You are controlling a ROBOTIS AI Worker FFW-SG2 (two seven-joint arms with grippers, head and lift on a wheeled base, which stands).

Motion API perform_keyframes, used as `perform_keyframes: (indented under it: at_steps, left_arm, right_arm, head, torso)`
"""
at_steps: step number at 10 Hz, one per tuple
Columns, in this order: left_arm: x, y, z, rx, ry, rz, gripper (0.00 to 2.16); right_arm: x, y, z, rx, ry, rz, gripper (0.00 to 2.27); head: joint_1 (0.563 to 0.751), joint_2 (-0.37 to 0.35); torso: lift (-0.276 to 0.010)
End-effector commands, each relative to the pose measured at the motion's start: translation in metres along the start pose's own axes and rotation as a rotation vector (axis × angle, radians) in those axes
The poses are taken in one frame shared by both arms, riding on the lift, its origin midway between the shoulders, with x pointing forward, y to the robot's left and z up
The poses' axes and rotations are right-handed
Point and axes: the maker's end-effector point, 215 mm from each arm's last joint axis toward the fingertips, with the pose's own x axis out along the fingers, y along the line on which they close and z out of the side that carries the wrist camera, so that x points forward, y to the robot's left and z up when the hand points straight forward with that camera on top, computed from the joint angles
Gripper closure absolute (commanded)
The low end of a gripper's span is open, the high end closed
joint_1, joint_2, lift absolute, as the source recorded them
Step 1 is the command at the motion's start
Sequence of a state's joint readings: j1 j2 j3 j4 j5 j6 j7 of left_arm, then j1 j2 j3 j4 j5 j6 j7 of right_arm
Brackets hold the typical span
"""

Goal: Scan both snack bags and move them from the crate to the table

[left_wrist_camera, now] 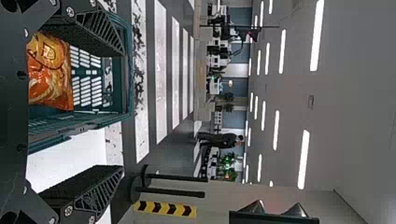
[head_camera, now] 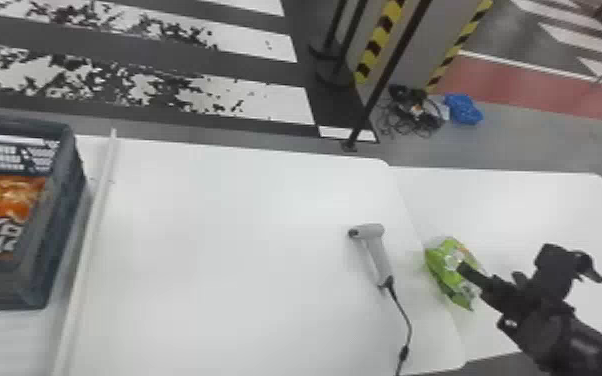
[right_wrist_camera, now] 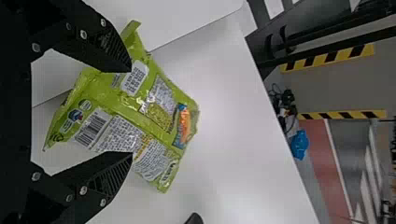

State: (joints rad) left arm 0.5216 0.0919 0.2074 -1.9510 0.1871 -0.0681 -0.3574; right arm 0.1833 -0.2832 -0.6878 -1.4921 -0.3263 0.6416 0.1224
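The right gripper (head_camera: 471, 275) hangs at the green snack bag (head_camera: 447, 270), which lies by the seam of two white tables. In the right wrist view the right gripper (right_wrist_camera: 131, 112) is open, its fingers spread over the green bag (right_wrist_camera: 156, 109), whose printed side with a barcode (right_wrist_camera: 92, 129) shows. The orange snack bag (head_camera: 10, 200) is inside the dark crate (head_camera: 57, 215) at the far left. In the left wrist view the left gripper (left_wrist_camera: 123, 112) stands open near the crate (left_wrist_camera: 126, 79), one finger in front of the orange bag (left_wrist_camera: 51, 74).
A grey handheld scanner (head_camera: 377, 255) lies on the nearer white table (head_camera: 240, 240), left of the green bag, its cable running to the front edge. A raised white strip (head_camera: 87, 250) runs between crate and scanner. The second table (head_camera: 530, 210) extends right.
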Motion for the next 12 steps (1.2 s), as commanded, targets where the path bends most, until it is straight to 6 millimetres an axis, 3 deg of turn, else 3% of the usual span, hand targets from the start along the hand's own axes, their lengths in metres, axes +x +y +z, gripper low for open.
perform_keyframes:
  at_steps: [1, 2, 3, 5, 7, 10, 12]
  left_arm:
    - [0.0, 0.0, 0.001, -0.001, -0.002, 0.0, 0.15]
    - [0.0, -0.002, 0.002, -0.003, -0.004, -0.001, 0.15]
    - [0.0, -0.003, 0.002, -0.005, -0.005, -0.003, 0.15]
    - [0.003, -0.011, 0.005, -0.015, -0.013, -0.002, 0.15]
    - [0.012, -0.027, 0.006, -0.023, -0.017, 0.026, 0.15]
    - [0.022, -0.06, -0.003, -0.011, 0.008, 0.002, 0.14]
    - [0.026, -0.082, -0.014, -0.007, 0.041, -0.03, 0.14]
  right_arm:
    - [-0.027, 0.028, 0.04, -0.074, -0.186, 0.048, 0.05]
    - [-0.054, 0.064, 0.057, -0.132, -0.291, 0.11, 0.05]
    - [-0.075, 0.102, 0.059, -0.176, -0.351, 0.168, 0.05]
    - [-0.105, 0.177, 0.046, -0.249, -0.432, 0.276, 0.06]
    - [-0.132, 0.237, 0.031, -0.28, -0.488, 0.367, 0.07]
    - [-0.192, 0.303, 0.027, -0.273, -0.662, 0.452, 0.08]
    - [-0.204, 0.328, 0.004, -0.259, -0.663, 0.501, 0.09]
  head:
    - [0.695, -0.35]
    - [0.695, -0.35]
    - [0.695, -0.35]
    - [0.695, -0.332]
    - [0.695, -0.256]
    - [0.695, -0.156]
    - [0.695, -0.134]
  torso:
    - [-0.035]
    - [-0.035]
    - [-0.035]
    - [-0.035]
    - [-0.035]
    - [-0.035]
    - [-0.035]
